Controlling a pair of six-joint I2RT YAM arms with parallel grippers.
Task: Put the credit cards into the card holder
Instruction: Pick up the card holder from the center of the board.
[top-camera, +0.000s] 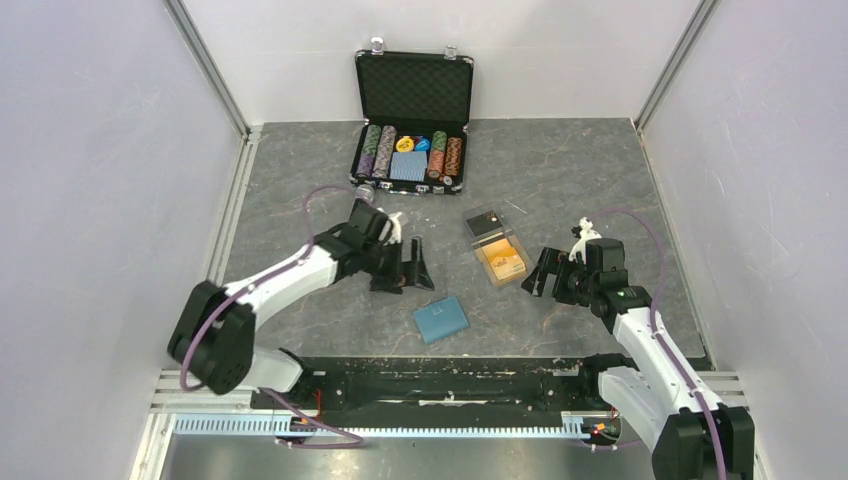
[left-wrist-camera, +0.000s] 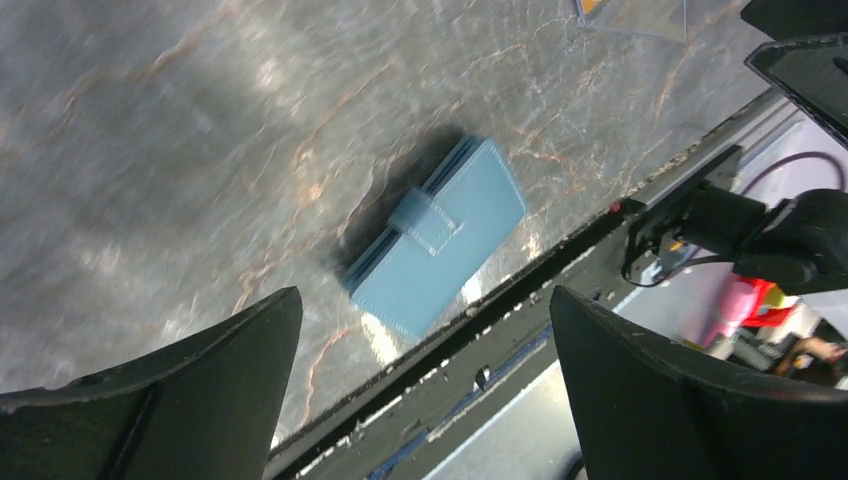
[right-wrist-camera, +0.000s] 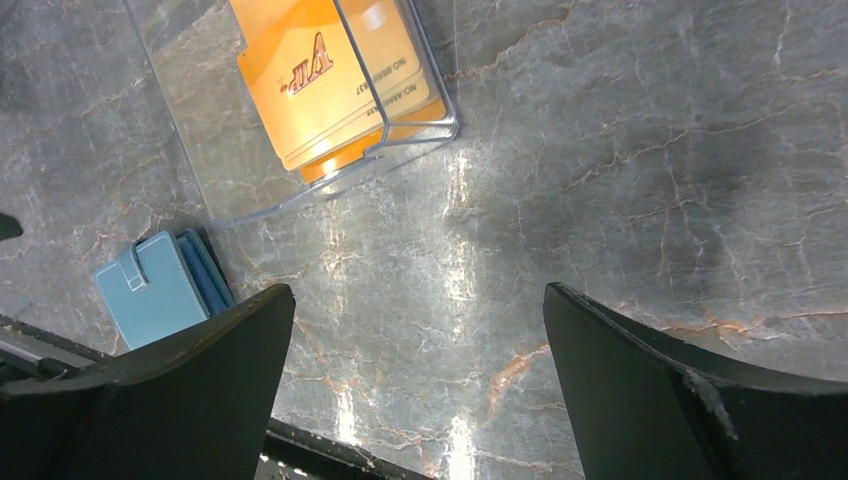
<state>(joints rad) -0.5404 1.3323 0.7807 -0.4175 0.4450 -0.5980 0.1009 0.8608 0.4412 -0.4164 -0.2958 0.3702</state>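
The card holder (top-camera: 441, 319), one teal-blue wallet with its snap tab across the front, lies flat and folded near the worktop's (top-camera: 300, 170) near edge, at about 6 o'clock from the middle. Nothing touches it.

Two arms flank it. The left arm (top-camera: 290, 280) slants up from its base at 7 o'clock towards the middle, wrist bent, with the left jaws spread wide and holding nothing. They hang at roughly 10 o'clock from the card holder, which shows between them in the left wrist view. The right arm (top-camera: 640, 330) climbs from 5 o'clock and leans towards 10 o'clock. The right jaws are likewise spread wide and hold nothing, low over bare marble just at 4 o'clock of the clear box (top-camera: 478, 240).

The credit cards (top-camera: 505, 262) sit as one orange-yellow stack inside that single clear box, at 1 o'clock from the card holder and well apart from it. At least two card edges show in the right wrist view; the full count cannot be told.

Farthest off, at 12 o'clock, one black case (top-camera: 414, 90) stands open, holding rows of chips (top-camera: 372, 150) and one blue-grey deck (top-camera: 408, 166).
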